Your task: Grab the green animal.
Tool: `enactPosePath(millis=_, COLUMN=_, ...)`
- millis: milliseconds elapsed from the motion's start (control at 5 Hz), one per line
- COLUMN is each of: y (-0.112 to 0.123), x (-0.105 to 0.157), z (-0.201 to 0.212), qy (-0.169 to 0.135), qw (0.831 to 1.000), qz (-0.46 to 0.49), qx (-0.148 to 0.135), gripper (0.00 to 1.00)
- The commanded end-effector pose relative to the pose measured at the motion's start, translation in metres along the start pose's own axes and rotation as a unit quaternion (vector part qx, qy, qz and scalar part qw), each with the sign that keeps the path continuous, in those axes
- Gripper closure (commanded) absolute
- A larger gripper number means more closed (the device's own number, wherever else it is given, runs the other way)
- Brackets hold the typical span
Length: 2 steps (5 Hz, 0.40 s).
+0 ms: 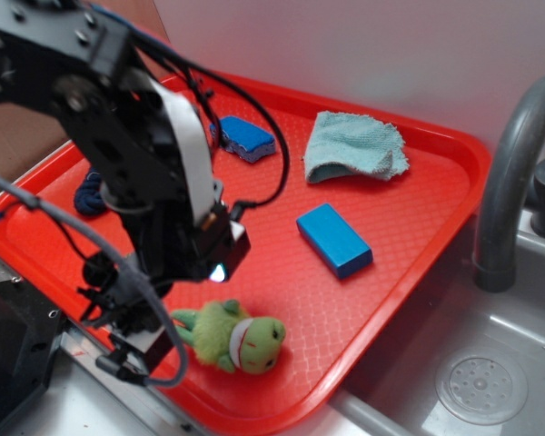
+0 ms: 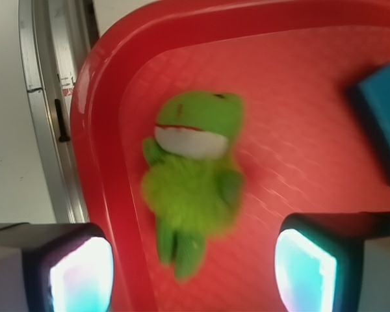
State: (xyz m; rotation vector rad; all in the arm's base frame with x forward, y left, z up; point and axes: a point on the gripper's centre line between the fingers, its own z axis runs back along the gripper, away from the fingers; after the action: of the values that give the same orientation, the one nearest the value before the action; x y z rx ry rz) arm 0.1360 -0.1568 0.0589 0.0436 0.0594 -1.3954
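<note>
The green animal point(image 1: 236, 335) is a small lime-green plush frog with a white collar, lying on its side near the front edge of the red tray point(image 1: 418, 263). In the wrist view the green animal point(image 2: 195, 182) lies below and ahead of my gripper point(image 2: 192, 276), its feet pointing toward the gap between the pads. My gripper point(image 1: 209, 272) hangs above and just left of the toy, open, with nothing between its fingers point(image 2: 81, 276). The jaws stand wide apart.
A blue block point(image 1: 334, 239) lies mid-tray, and its edge point(image 2: 380, 123) shows in the wrist view. A blue sponge point(image 1: 246, 138) and a teal cloth point(image 1: 354, 145) sit at the back. A dark blue object point(image 1: 89, 193) lies left. A grey faucet point(image 1: 509, 182) and sink point(image 1: 481, 386) stand right.
</note>
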Motion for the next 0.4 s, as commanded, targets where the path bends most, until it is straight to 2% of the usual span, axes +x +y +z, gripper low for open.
enactPosePath(millis=0, y=-0.0078, x=0.0169, z=-0.006, qy=-0.081, qw=0.996, qz=0.028, qx=0.006, gripper=0.0)
enactPosePath(millis=200, y=-0.0049, x=0.0186, z=-0.012, qy=-0.126, qw=0.99, qz=0.055, qx=-0.012, gripper=0.0)
